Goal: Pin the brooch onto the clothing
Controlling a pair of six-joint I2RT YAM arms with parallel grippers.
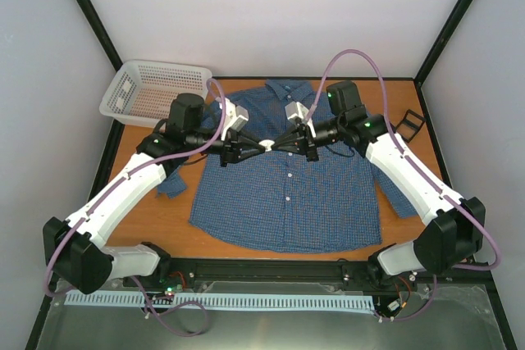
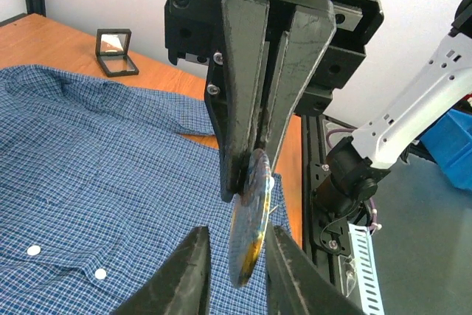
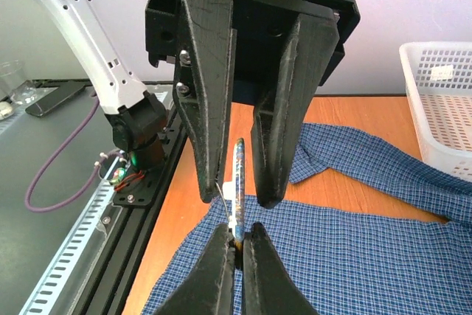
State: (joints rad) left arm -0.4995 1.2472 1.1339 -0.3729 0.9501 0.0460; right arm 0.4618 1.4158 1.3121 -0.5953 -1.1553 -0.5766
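The brooch point(image 1: 267, 145), a thin round disc with a golden-brown and bluish sheen and a white pin fitting, hangs in the air above the blue checked shirt point(image 1: 287, 194). My right gripper point(image 3: 237, 252) is shut on the edge of the brooch point(image 3: 237, 175). My left gripper point(image 2: 236, 271) is open, one finger on each side of the brooch point(image 2: 247, 219), with gaps showing. The two grippers meet tip to tip over the shirt's chest point(image 1: 264, 147). The shirt point(image 2: 88, 153) lies flat on the table, buttons down its front.
A white plastic basket point(image 1: 156, 92) stands at the back left and also shows in the right wrist view point(image 3: 442, 101). A small black hinged box point(image 1: 410, 125) stands open at the back right, also visible in the left wrist view point(image 2: 116, 51). The black base rail point(image 1: 271, 272) runs along the near edge.
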